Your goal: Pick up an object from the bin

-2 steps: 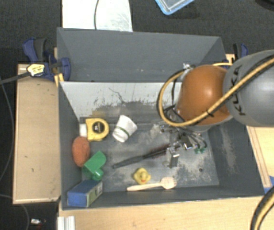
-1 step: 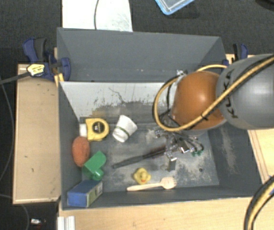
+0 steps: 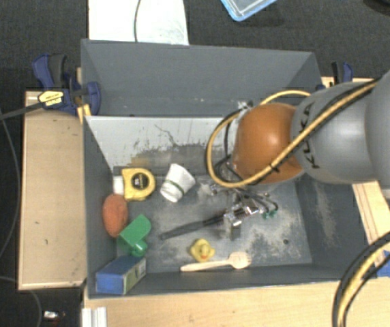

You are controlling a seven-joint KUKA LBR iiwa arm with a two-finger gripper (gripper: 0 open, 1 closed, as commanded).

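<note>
From my seat, the far left of the bin (image 3: 195,80) is where most of the loose things have gathered. A blue box (image 3: 118,276) sits in the near left corner. A green block (image 3: 136,233) is just above it, touching a rust-orange lump (image 3: 115,214) that lies against the left wall. I take it the sloping walls let things slide down and settle along that side.

Next comes a yellow tape measure (image 3: 139,183) at the foot of the back slope. A white cup (image 3: 177,182) is tipped on its side just beside it.

Towards the middle, a thin black stick (image 3: 189,227) lies flat on the floor, slanting up to the right. Below it are a small yellow toy (image 3: 202,251) and a wooden spoon (image 3: 215,263), the spoon flat along the front wall. These pieces are apart from one another, so they look easier to reach than the crowded left side.

The gripper (image 3: 234,220) is low over the floor at the right end of the black stick. I judge that stick to be the likeliest pick, since nothing else is as near. I cannot tell whether the gripper is released or clenched, nor whether it has the stick. The orange cover (image 3: 266,145) and looping cables on the wrist hang over it and block my line of sight.
</note>
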